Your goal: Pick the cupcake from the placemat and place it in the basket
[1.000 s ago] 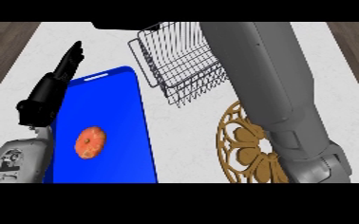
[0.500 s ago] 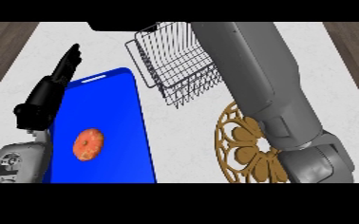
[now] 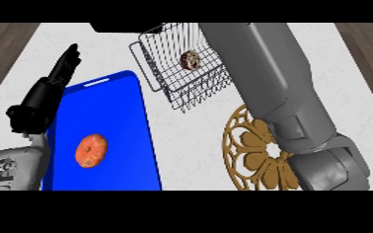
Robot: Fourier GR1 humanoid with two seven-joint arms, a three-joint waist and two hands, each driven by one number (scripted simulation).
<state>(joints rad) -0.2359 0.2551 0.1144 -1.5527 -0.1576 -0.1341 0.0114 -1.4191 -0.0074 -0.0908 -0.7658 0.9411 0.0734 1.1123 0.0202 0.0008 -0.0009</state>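
Resting at the view's left edge, the left hand stands upright with its fingers straight and relaxed, grasping nothing, just beside the long side of the blue tray. The right hand is not visible: only the grey right forearm shows, running from the lower right up across the wire basket, so whether that hand is released or clenched I cannot tell. The cupcake shows inside the basket, a small brown round thing seen through the wires near the forearm's edge; whether it rests on the basket's floor or hangs from the hidden hand cannot be made out. On the tray lies an orange fruit, not the task's thing, well apart from the basket. A gold openwork placemat sits on the white bench below the basket, partly under the forearm. Judgement: the step in hand is the placing or letting go. To do it well, the cupcake should be low and within the basket's walls before release, and the arm should then lift straight up, clear of the wire rim, so the basket is not dragged.
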